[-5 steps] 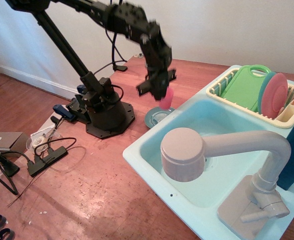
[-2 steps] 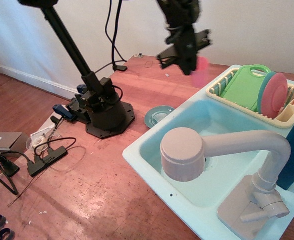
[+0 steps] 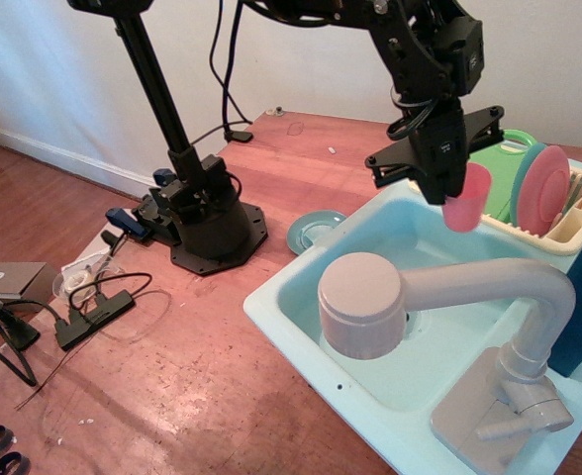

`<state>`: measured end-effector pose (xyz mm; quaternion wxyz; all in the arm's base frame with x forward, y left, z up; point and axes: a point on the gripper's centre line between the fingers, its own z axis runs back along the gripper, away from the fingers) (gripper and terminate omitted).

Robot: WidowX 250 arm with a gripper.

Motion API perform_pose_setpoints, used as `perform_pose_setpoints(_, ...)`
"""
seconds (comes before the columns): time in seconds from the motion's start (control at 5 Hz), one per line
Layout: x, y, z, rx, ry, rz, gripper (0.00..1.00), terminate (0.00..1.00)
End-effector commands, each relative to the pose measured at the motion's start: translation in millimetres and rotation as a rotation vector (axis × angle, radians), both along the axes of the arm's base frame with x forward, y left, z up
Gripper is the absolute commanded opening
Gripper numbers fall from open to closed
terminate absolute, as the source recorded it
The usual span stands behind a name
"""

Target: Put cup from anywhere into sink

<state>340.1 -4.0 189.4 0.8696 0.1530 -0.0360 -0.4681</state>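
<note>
The cup [image 3: 466,198] was gripped by the hand [image 3: 447,181] and hung above the far part of the sink [image 3: 301,327], at about one o'clock from the faucet [image 3: 420,317]. It was judged best lowered straight into the basin, kept clear of the dish rack [image 3: 439,170] at three o'clock, and released only once it was low inside.
</note>
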Motion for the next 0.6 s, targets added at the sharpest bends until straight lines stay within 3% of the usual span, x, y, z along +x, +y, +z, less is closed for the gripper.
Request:
perform_pose_setpoints(0.0,-13,2,-2,-0.045,-0.059,0.016,0.0,0.0)
perform_pose_setpoints(0.2,-28,4,-10,-0.098,-0.043,0.038,1.0,0.0)
perform_pose_setpoints(0.4,-31,6,-6,-0.09,-0.025,0.059,1.0,0.0)
